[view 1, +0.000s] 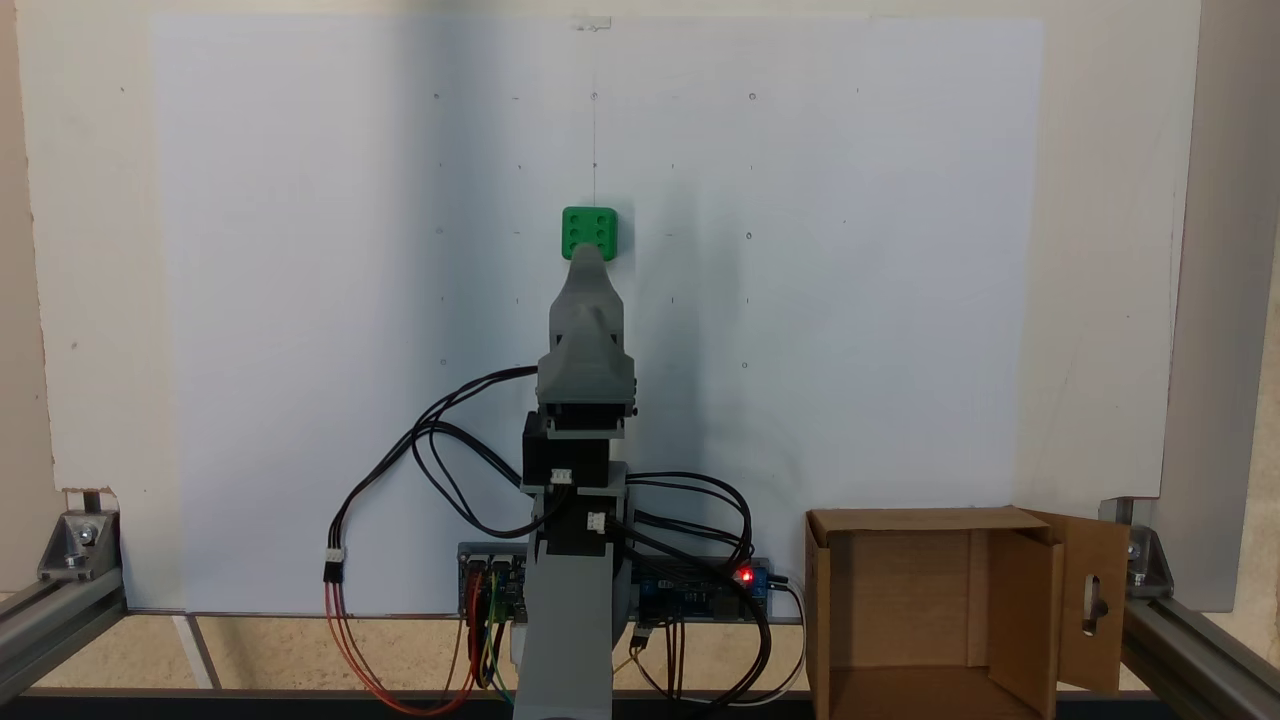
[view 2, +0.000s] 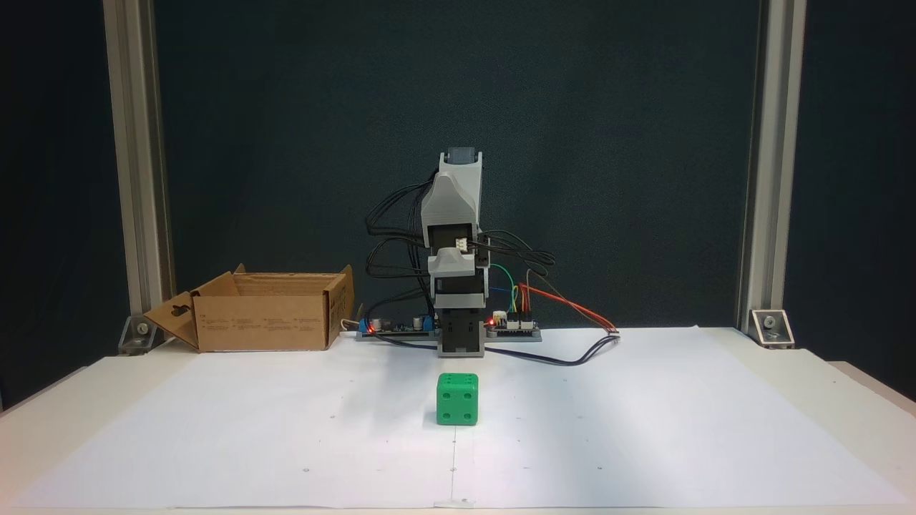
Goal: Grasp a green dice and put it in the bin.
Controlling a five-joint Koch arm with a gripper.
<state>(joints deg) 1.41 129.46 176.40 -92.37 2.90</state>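
The green dice (view 2: pixel 457 399) sits on the white paper straight out from the arm's base, well apart from the bin (view 2: pixel 268 322); the hand (view 1: pixel 586 255) hangs above, near it, open, how far untellable.
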